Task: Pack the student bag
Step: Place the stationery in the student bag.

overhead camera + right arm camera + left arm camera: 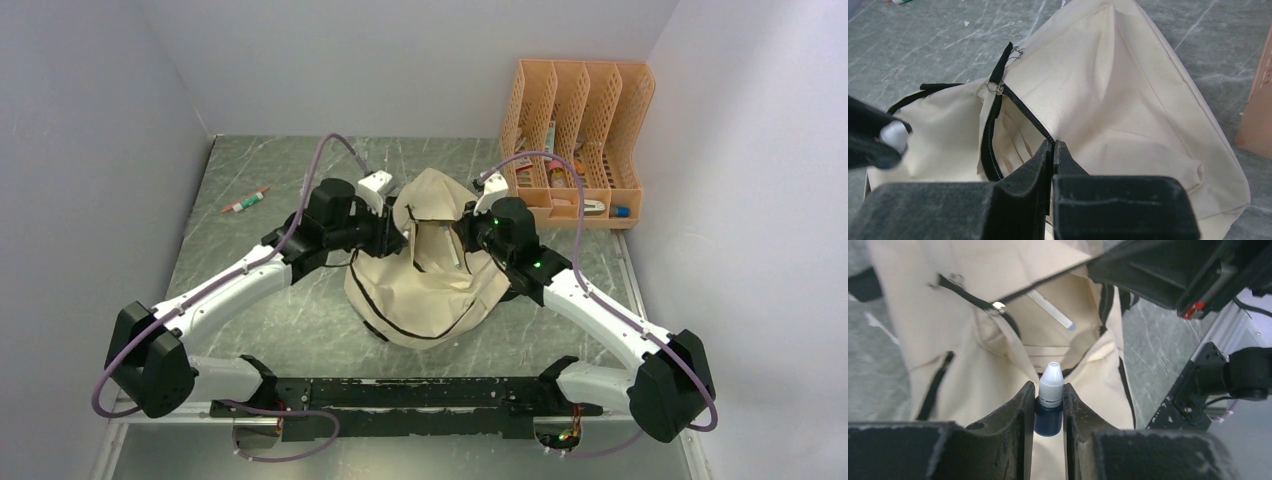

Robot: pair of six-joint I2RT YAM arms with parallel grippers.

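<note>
cream fabric slumped on the grey table (320, 335) between the two arms is the student bag (425, 285), with the left gripper (396, 234) and right gripper (463, 236) both at its open top, an orange file organizer (578, 130) off at the far right and a marker (245, 202) lying apart at the far left. from the left wrist, the fingers (1018, 415) are closed to a narrow gap on a small blue dropper bottle (1049, 407), its white cap pointing at the bag's mouth, where a white pen (1050, 310) lies inside. from the right wrist, the jaws are pinched almost flat on the bag's black zipper edge (1023, 112).
</note>
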